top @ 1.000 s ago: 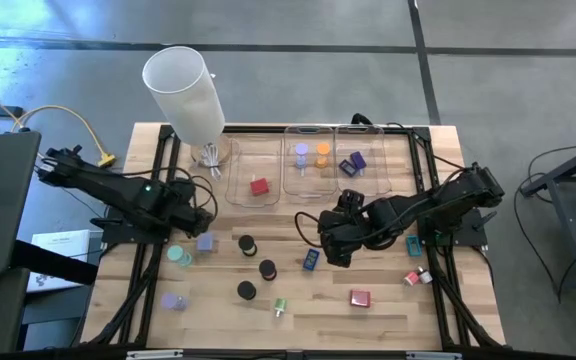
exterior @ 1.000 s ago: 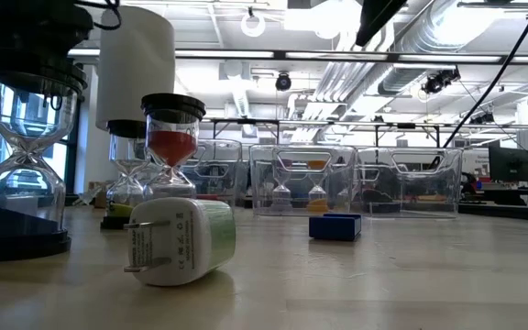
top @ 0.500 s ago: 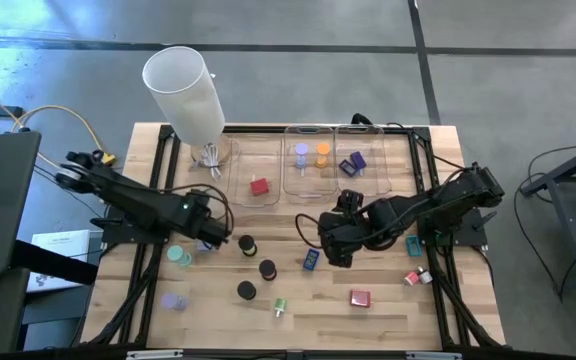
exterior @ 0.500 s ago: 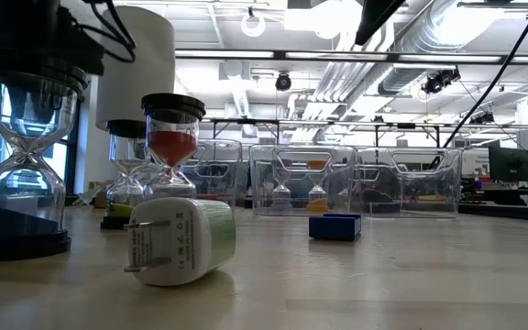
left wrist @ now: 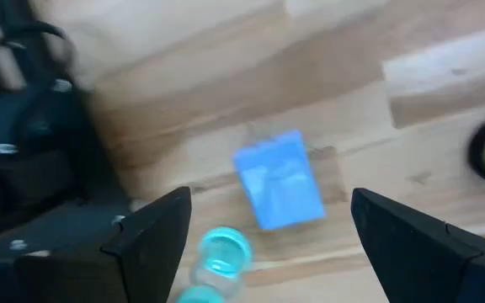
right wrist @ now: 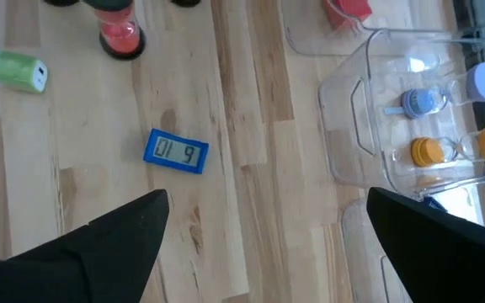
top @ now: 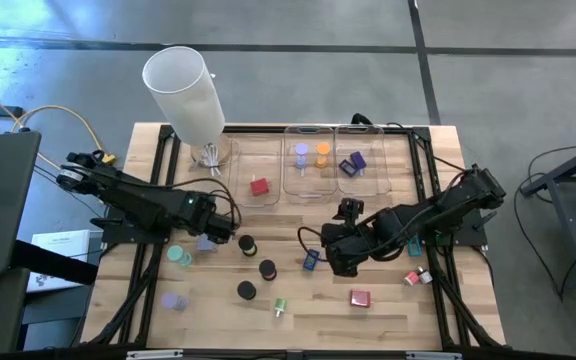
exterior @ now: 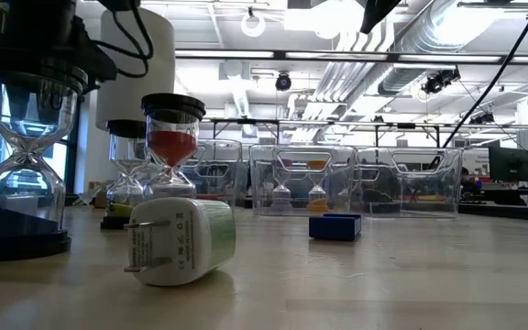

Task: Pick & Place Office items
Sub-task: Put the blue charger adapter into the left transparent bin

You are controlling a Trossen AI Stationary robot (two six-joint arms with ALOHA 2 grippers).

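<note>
The left gripper (top: 211,232), jaws apart, hangs over the lavender block (left wrist: 279,178) at mid-left, seemingly lining up a grasp, while the right gripper (top: 334,258), jaws wide and empty, hovers beside the blue clock (right wrist: 176,151) near centre.

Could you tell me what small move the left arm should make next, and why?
Probably lower the left gripper straight down. Its fingers stand open on either side of the lavender block, which lies loose on the table beside the teal cap, so a short descent would likely bracket the block for a grasp.
</note>
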